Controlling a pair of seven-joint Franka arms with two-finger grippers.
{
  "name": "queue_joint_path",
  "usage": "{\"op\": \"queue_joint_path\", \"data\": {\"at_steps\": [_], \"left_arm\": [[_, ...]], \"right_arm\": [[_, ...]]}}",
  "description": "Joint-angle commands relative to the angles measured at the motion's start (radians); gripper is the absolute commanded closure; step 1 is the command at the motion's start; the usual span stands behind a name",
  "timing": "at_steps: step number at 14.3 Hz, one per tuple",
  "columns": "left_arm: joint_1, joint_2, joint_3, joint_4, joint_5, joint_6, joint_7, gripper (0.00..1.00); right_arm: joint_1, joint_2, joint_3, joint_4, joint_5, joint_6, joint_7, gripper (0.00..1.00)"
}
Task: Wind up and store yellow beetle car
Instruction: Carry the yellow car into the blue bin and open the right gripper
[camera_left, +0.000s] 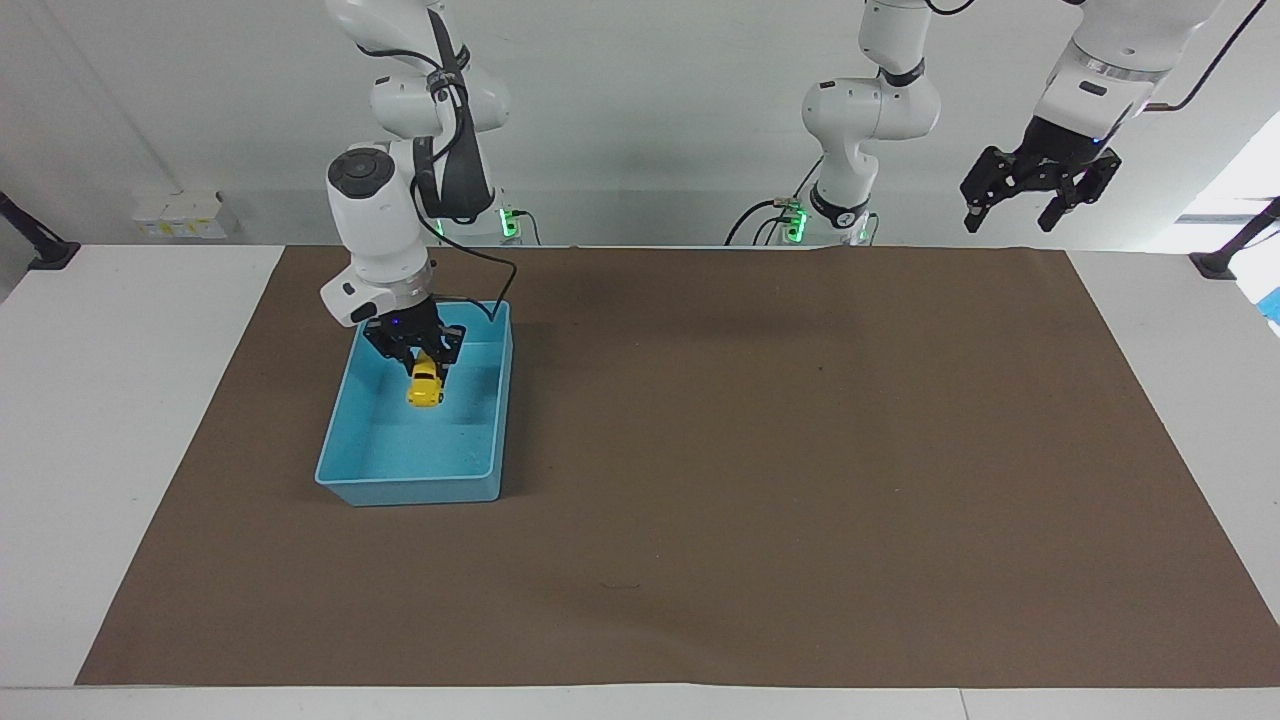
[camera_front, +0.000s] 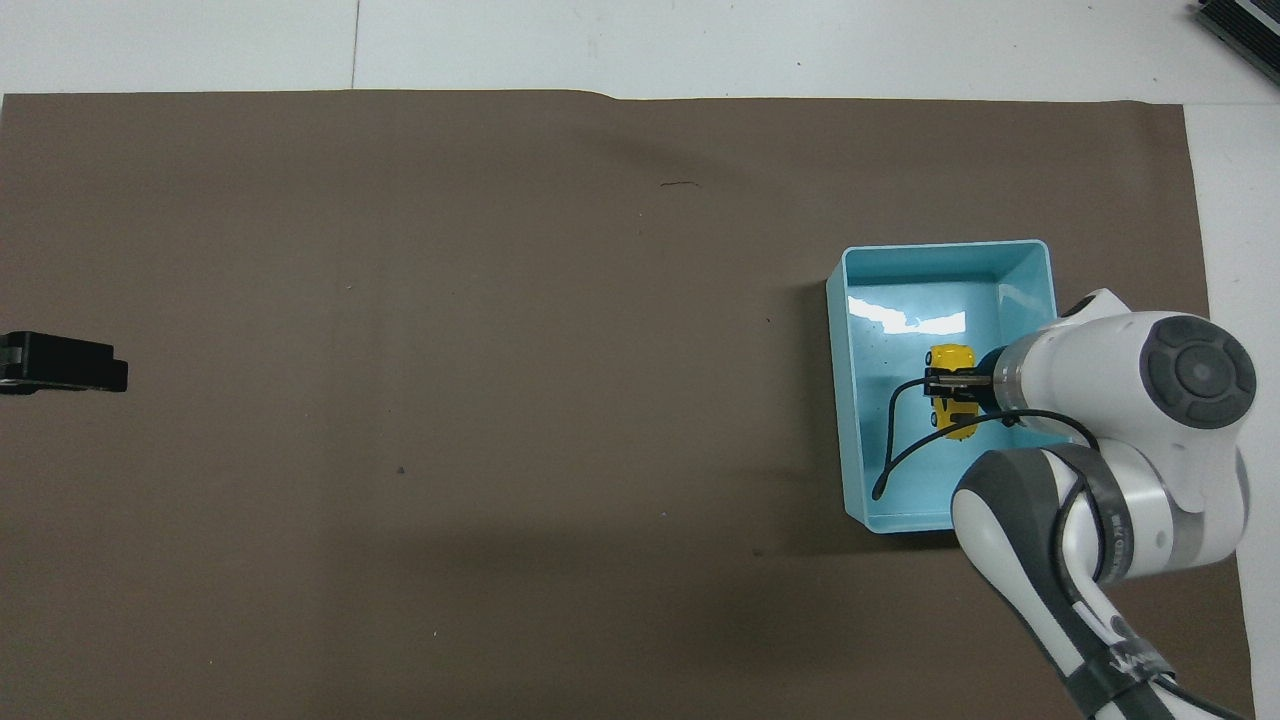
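Facing view, scanning across: right gripper clamped on my yellow car, held above the blue tray, where letting go crooked could roll it; left gripper waits raised, jaws apart.

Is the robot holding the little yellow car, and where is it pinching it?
Yes. The right pincer grips the yellow beetle car at its upper end, over the blue tray. The left pincer holds nothing.
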Motion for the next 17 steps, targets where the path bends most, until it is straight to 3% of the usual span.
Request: {"op": "queue_joint_path", "data": {"at_steps": [1, 3, 5, 6, 7, 9, 17], "left_arm": [[0.014, -0.005, -0.007, 0.007, 0.009, -0.020, 0.015, 0.00], [0.014, -0.005, -0.007, 0.007, 0.009, -0.020, 0.013, 0.00], [0.014, -0.006, -0.007, 0.007, 0.009, -0.020, 0.013, 0.00], [0.014, -0.005, -0.009, 0.007, 0.009, -0.020, 0.013, 0.00], [0.014, -0.005, -0.009, 0.007, 0.009, -0.020, 0.013, 0.00], [0.014, -0.005, -0.007, 0.007, 0.009, -0.020, 0.013, 0.00], [0.014, -0.005, -0.009, 0.007, 0.009, -0.020, 0.015, 0.00]], "right_arm": [[-0.028, -0.023, 0.006, -0.127, 0.049, 0.153, -0.067, 1.00], [-0.028, -0.006, 0.006, -0.164, 0.049, 0.204, -0.077, 0.98], [-0.023, 0.002, 0.006, -0.172, 0.049, 0.216, -0.101, 0.86], [-0.019, 0.005, 0.006, -0.169, 0.049, 0.216, -0.103, 0.51], [-0.022, 0.008, 0.006, -0.163, 0.048, 0.215, -0.086, 0.01], [-0.026, -0.006, 0.004, -0.132, 0.049, 0.189, -0.096, 0.00], [-0.083, -0.004, 0.003, 0.220, 0.031, -0.246, -0.140, 0.00]]}}
